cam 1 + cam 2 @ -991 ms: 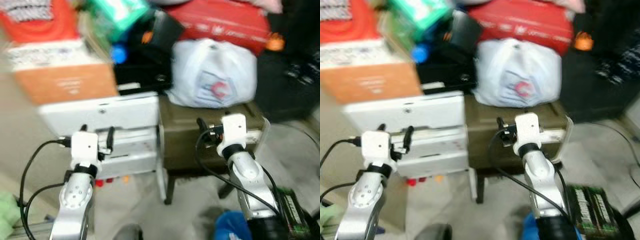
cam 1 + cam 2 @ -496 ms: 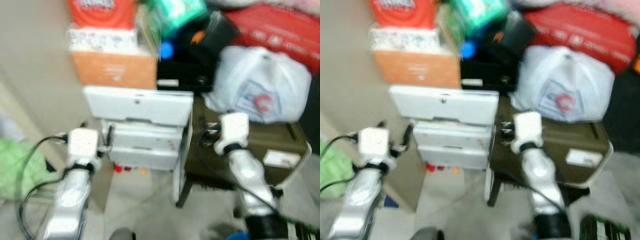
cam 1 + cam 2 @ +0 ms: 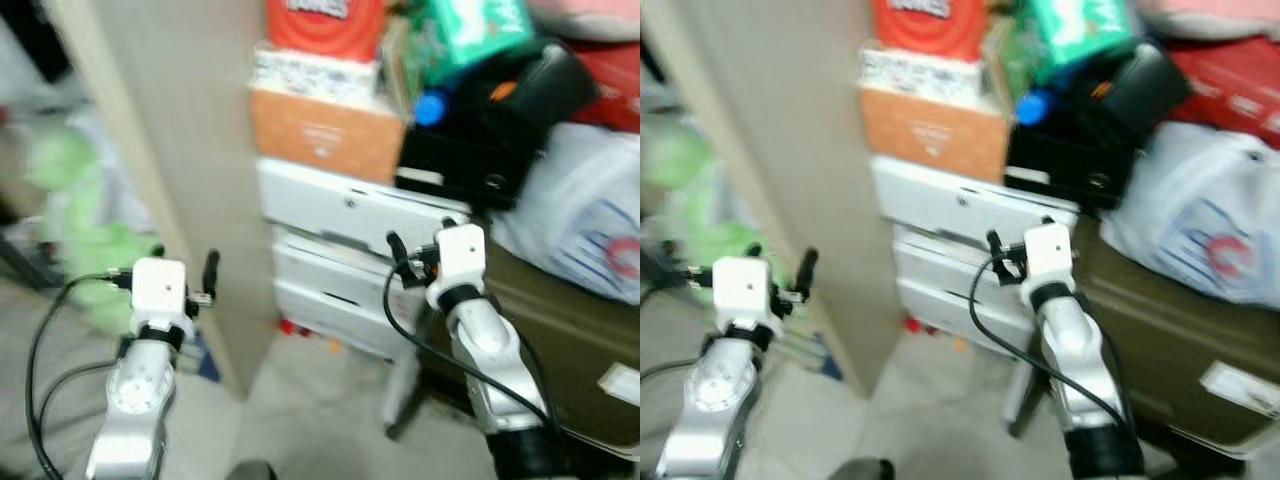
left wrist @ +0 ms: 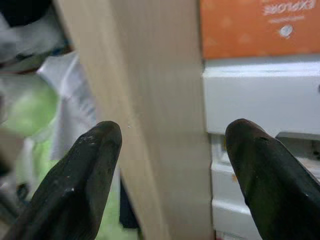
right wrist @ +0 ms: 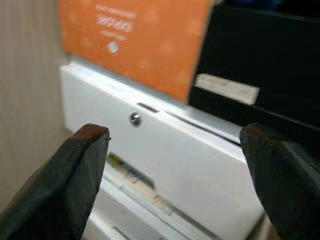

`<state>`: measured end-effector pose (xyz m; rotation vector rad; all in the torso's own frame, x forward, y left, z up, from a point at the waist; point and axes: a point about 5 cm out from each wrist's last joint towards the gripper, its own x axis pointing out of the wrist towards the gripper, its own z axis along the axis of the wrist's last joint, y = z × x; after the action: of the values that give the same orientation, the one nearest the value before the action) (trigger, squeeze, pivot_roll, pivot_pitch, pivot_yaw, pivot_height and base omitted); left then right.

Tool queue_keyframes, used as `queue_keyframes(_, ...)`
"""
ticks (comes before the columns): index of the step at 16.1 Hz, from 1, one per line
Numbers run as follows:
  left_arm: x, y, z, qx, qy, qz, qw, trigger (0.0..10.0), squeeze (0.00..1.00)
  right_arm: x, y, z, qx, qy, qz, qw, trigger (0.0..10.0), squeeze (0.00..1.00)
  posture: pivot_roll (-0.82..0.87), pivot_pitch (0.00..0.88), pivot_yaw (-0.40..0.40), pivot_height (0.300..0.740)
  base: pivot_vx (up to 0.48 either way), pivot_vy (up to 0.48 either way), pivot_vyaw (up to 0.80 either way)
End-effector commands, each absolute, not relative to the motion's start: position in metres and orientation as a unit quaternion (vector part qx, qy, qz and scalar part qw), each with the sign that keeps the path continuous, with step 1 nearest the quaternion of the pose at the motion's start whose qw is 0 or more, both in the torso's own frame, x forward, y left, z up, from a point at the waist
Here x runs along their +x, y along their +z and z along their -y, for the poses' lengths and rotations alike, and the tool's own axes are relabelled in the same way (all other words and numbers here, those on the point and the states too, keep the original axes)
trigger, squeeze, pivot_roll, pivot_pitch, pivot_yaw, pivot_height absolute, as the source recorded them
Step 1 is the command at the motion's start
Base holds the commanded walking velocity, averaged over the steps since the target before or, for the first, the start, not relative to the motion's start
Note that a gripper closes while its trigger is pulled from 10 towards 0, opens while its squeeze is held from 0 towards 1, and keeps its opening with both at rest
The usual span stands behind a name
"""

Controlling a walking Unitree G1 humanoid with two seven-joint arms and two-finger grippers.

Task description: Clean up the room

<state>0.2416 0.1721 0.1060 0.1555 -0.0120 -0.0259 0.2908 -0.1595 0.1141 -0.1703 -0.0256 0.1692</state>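
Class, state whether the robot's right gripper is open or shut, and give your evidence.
Open. In the right wrist view its two black fingers stand far apart, nothing between them, with the white drawer unit beyond. Right gripper.

We see a pale floor (image 3: 300, 410) carrying a white drawer unit (image 3: 340, 270) beside a tall beige panel (image 3: 190, 150). An orange box (image 3: 325, 135) sits on the unit; a dark olive case (image 3: 570, 340) stands alongside.

A box (image 3: 325, 136) sits on the drawer unit; a panel (image 3: 170, 150) stands left, a bag (image 3: 590, 225) right.
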Motion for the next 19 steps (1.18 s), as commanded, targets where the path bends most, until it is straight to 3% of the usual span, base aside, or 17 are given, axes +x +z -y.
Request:
queue_keyframes(1, 0.2422, 0.1073, -0.1701, 0.085, -0.018, 0.009, 0.996, 10.0, 0.00, 0.2918, 0.1151, 0.1629, -0.082, 0.080, 0.014, 0.993, 10.0, 0.00, -0.04, 0.000, -0.037, 0.740, 0.000, 0.000, 0.80)
queue_keyframes(19, 0.2445, 0.1096, -0.1696, 0.093, -0.020, 0.022, 0.995, 10.0, 0.00, 0.2971, 0.1169, 0.1610, -0.085, 0.091, 0.019, 0.992, 10.0, 0.00, -0.04, 0.000, -0.045, 0.740, 0.000, 0.000, 0.80)
